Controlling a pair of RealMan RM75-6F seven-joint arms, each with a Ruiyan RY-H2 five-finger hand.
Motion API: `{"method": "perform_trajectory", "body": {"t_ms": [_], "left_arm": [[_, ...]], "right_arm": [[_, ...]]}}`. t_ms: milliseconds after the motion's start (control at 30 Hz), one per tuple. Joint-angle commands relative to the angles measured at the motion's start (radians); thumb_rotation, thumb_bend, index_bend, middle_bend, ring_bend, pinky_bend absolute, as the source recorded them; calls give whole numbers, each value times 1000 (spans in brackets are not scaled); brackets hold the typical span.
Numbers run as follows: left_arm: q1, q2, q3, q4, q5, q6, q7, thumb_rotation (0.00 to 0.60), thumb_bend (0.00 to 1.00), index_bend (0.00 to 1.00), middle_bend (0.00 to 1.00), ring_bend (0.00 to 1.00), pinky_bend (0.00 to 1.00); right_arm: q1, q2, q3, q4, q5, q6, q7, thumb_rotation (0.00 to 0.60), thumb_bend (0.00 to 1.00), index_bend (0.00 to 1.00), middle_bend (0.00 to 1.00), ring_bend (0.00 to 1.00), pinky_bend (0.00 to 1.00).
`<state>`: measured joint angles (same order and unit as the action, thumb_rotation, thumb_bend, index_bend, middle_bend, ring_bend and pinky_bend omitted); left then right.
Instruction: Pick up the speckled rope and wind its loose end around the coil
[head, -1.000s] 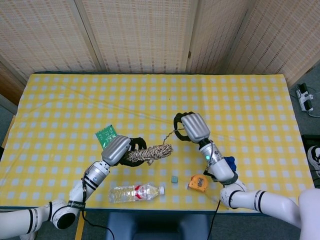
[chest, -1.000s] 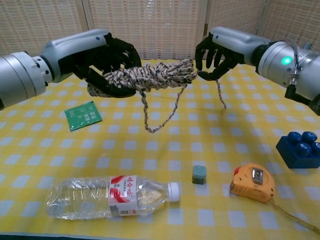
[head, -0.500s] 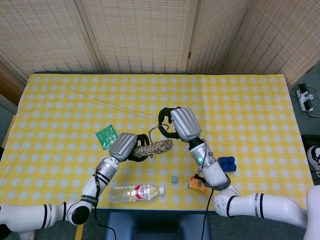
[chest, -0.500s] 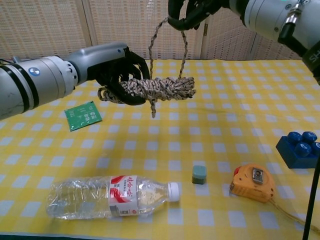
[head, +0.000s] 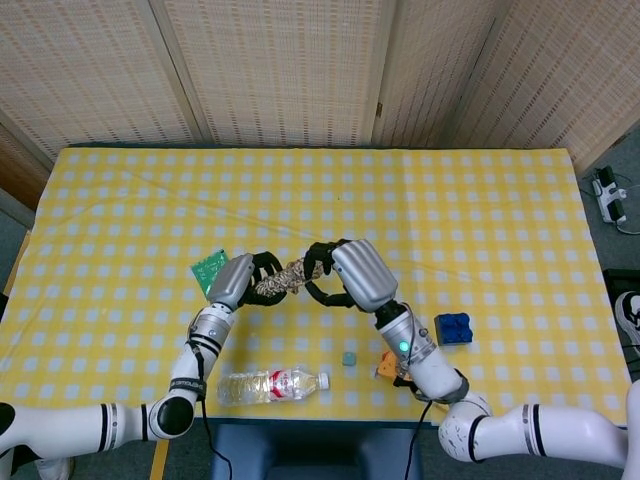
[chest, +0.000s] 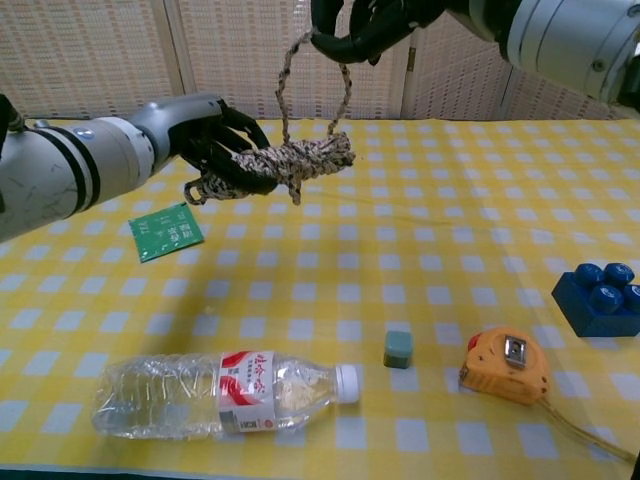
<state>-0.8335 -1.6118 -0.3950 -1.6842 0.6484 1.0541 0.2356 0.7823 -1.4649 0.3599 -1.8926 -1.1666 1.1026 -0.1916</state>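
Rope (chest: 290, 158), coiled, sits above the table (chest: 450, 260) in the left hand's (chest: 215, 150) grip, while the right hand (chest: 360, 25) pinches its loose end (chest: 287, 70) up above the coil.

**Colours on our table**

We see a yellow-and-white checked tablecloth (chest: 300, 300). Our rope (chest: 295, 158) is speckled beige and dark. Around it lie a green card (chest: 166, 230), a blue brick (chest: 597, 297), an orange tape measure (chest: 506, 368), a grey-green cube (chest: 398, 349), and a clear bottle (chest: 215, 392) with a red-and-white label.
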Motion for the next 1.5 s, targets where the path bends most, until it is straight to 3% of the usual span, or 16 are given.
{"method": "perform_trajectory", "body": {"t_ms": [33,267,500,733,933,1200,1500], "left_arm": [[31,9,-43,0,-30,2,-83,600,725,731,688,708,765],[123,73,-125,-42,-31,-81,-332,600,725,727,688,708,765],[210,157,-171,-121,43,-150,-520,600,725,727,688,708,765],[277,220,-166,-204,209,-169,-632,600,724,727,688,707,765],[288,249,-143,-232,342,-209,-705,600,724,724,688,700,764],[261,249,-103,-187,529,-266,-818,600,725,722,688,692,764],[219,250,-37,-123,702,-263,-884,600,726,722,688,689,764]], "right_arm": [[-29,25,-47,-32,-62,11,34,600,548,627,543,582,552],[-79,49,-131,-5,-122,14,87,600,548,627,543,582,552],[-85,39,-153,64,-83,-28,112,600,548,627,543,580,552],[-63,6,-121,130,-12,-68,127,600,549,627,544,583,552],[-25,-31,-64,177,81,-122,170,600,550,627,542,586,552],[24,-40,5,195,181,-198,226,600,579,627,542,585,552],[72,-38,53,217,281,-248,246,600,596,627,542,588,552]]}}
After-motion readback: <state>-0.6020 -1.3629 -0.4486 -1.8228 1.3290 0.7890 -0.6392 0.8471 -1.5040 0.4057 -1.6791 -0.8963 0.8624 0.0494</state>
